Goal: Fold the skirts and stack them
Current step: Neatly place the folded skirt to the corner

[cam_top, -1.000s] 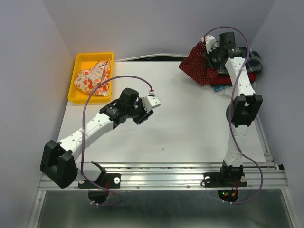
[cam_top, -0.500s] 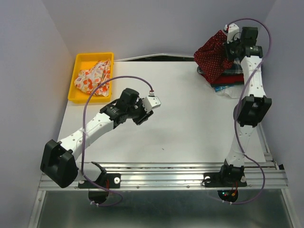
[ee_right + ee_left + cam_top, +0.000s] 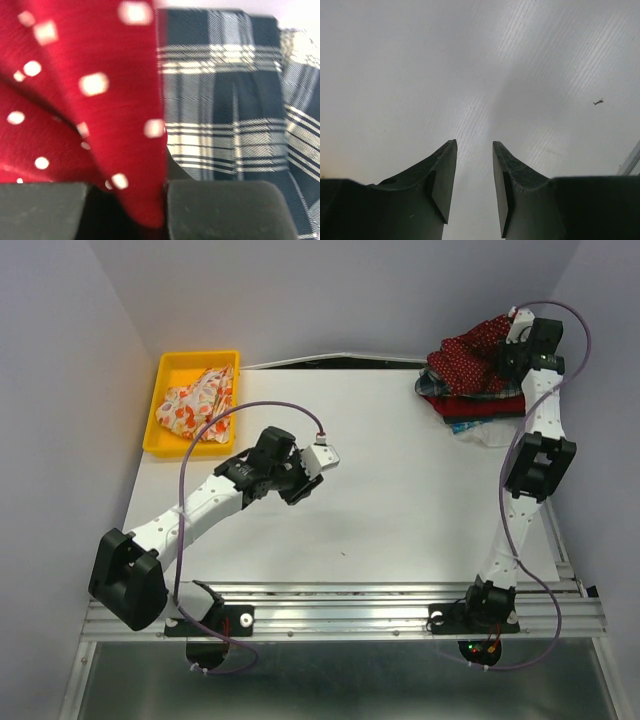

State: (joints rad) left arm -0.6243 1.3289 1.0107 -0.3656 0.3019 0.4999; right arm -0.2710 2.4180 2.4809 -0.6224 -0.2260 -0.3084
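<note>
The right gripper [image 3: 510,340] is clamped on a fold of the dotted red skirt [image 3: 472,348], and the right wrist view shows why the hold looks secure: the cloth hangs pinched between the two pads [image 3: 220,210], with the bunched red fabric [image 3: 95,100] spilling to the 10 o'clock side of the jaws. Under it lies the plaid skirt [image 3: 225,100], flat and squared. So the dotted one is probably being carried over the pile at the table's [image 3: 400,510] 1 o'clock corner, to be laid on top. Whether the fold is already done or not yet, I cannot tell.

The left gripper [image 3: 303,485] hangs over the bare middle of the table, toward 10 o'clock from centre, jaws apart with nothing between them [image 3: 475,165]. It is likely waiting to catch an edge once cloth reaches it.

The cream skirt [image 3: 195,400], with its orange blobs, lies rumpled in the yellow tray [image 3: 158,420] at the 11 o'clock corner, well apart from both arms, so that one is not yet handled
</note>
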